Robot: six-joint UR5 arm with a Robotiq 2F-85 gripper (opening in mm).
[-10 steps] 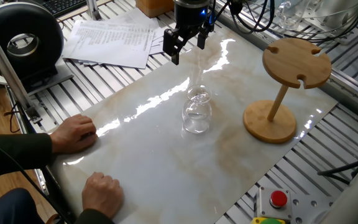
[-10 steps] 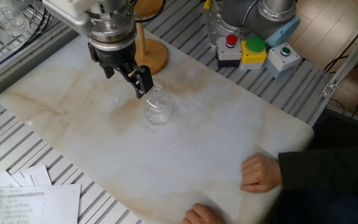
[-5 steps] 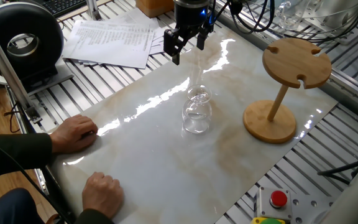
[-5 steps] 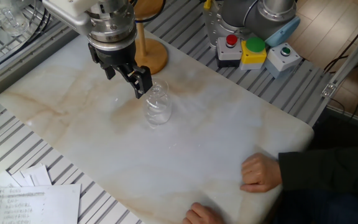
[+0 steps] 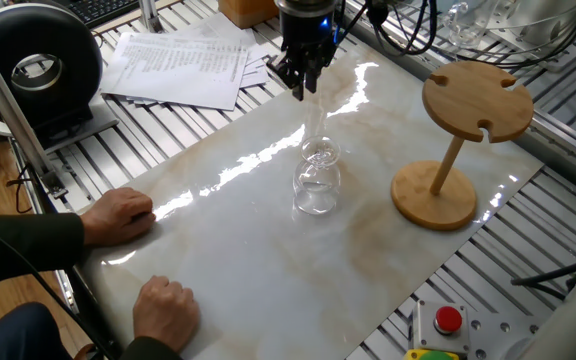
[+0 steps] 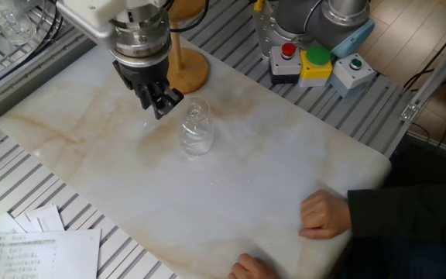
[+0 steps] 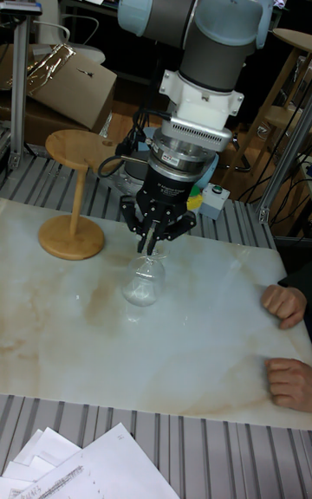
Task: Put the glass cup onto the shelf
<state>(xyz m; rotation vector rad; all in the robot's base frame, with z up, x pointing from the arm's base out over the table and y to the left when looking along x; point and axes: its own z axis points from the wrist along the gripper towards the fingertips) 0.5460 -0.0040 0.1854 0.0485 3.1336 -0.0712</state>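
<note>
The glass cup (image 5: 316, 185) (image 6: 196, 132) (image 7: 143, 282) stands upside down on the marble board, bowl down and stem up. My gripper (image 5: 302, 85) (image 6: 159, 105) (image 7: 149, 246) hangs just above it. It is a little off to the side where the papers lie. Its fingers are shut together, and I see nothing held between them. In the tall fixed view the fingertips come close to the top of the glass, but the other fixed view shows a gap. The bamboo shelf (image 5: 476, 100) (image 6: 183, 68) (image 7: 76, 152) stands at the board's edge with nothing on its disc.
A person's two hands (image 5: 118, 215) (image 5: 166, 310) (image 6: 324, 215) rest on the board's edge opposite the shelf. Loose papers (image 5: 178, 65) and a round black device (image 5: 36, 70) lie beyond the board. A button box (image 6: 316, 62) sits by the robot base.
The gripper's fingers were spread apart before and have now closed together. The glass cup, the shelf and the hands have not moved.
</note>
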